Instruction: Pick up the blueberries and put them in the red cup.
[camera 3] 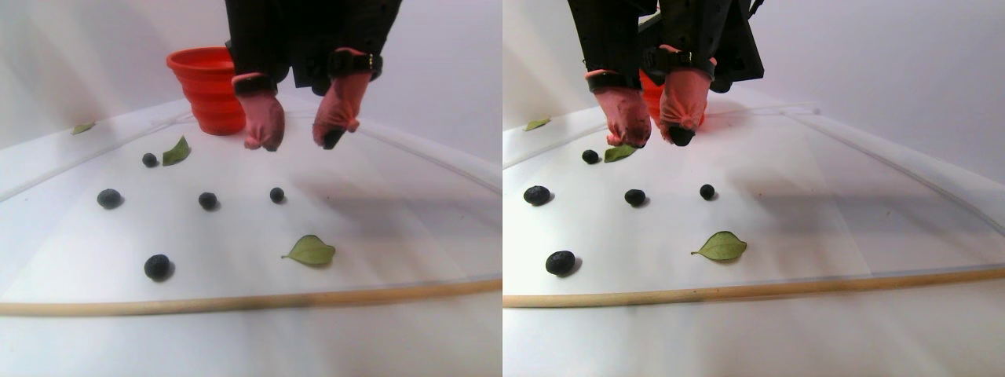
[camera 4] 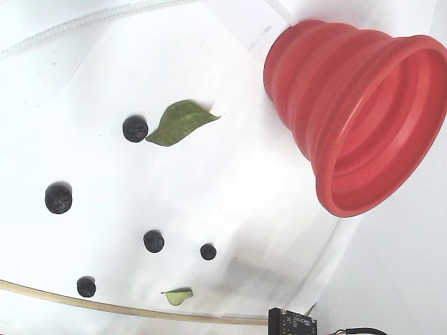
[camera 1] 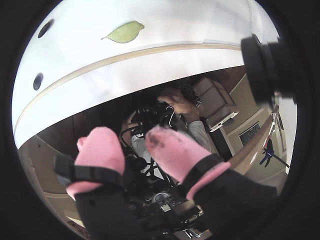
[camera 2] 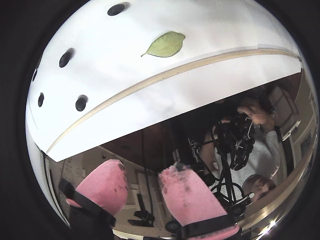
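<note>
The white tabletop carries everything. The red cup stands upright at its far side in the stereo pair view, just behind the claw. The claw hangs above the surface with its pink-padded fingers apart and empty. All five blueberries lie loose below and nearer the camera than the claw, mostly to its left there; the closest berry sits almost straight beneath. Green leaves lie scattered among them.

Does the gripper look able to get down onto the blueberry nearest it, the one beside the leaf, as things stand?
Probably yes. The gripper hangs open and empty above the table, and nothing stands between it and that blueberry. The leaf lies close beside it and might get pinched along.
</note>
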`<action>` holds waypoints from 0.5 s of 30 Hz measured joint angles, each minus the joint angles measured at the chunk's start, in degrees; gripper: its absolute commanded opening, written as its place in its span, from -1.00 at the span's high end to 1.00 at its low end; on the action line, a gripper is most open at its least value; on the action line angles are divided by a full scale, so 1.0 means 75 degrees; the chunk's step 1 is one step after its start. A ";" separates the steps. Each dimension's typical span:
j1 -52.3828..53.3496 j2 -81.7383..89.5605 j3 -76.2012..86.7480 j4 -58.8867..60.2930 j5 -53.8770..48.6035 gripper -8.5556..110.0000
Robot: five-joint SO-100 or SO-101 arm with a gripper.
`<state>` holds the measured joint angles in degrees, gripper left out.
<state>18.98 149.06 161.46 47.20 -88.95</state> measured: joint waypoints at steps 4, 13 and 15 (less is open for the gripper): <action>0.0012 -0.0363 0.0059 -0.0504 -0.0117 0.63; 0.0012 -0.0984 0.0105 -0.1570 -0.0234 0.62; 0.0012 -0.0984 0.0223 -0.1758 -0.0328 0.62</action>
<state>19.07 141.68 163.12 34.01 -91.41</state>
